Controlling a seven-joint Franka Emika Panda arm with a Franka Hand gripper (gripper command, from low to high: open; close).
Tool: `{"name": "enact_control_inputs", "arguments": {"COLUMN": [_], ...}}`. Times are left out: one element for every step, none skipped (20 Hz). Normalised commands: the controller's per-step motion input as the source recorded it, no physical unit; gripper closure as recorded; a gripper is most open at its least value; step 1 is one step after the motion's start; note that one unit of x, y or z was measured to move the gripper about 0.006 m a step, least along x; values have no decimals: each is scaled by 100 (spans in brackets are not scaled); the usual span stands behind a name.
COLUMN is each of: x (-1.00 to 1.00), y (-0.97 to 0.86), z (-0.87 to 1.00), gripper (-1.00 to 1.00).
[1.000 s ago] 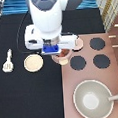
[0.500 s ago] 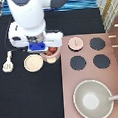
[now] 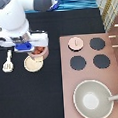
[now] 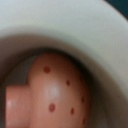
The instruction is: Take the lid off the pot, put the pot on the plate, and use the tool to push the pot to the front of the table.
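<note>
Gripper (image 3: 36, 46) over the black table (image 3: 57, 95) at the exterior view's 10 o'clock, clenched on the pot (image 3: 40, 49) – a judgement made from the pot travelling with it. The plate (image 3: 32, 63) lies at about 7 o'clock from the pot, just beside it, their edges seeming to overlap. The tool (image 3: 7, 62) rests farther out at the plate's 9 o'clock, handle pointing toward 12. The lid (image 3: 75, 42) is already off, set on the stove counter (image 3: 114, 51) at 3 o'clock from the gripper, well apart, near the burners (image 3: 96, 43).

In the wrist view, a pale curved wall wraps a pink, red-dotted form – probably the pot, seen from right against it.

Half a second ago, gripper and pot stood nearer the counter; both have shifted toward 9 o'clock, closing on the plate. Lid, plate and tool have not moved.
</note>
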Motion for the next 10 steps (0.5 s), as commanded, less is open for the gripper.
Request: {"name": "enact_control_inputs", "arguments": {"x": [-45,-41,-43,-42,-39,-42,-40,-35,-19,-10], "y": [-83,-75,-73,-68,-62,-60,-54,-50,-41,-34], "z": [-53,-56,-58,-57,-56,-59,-56,-53,-45,-46], "gripper": [100,100,100,100,100,100,100,100,100,100]}}
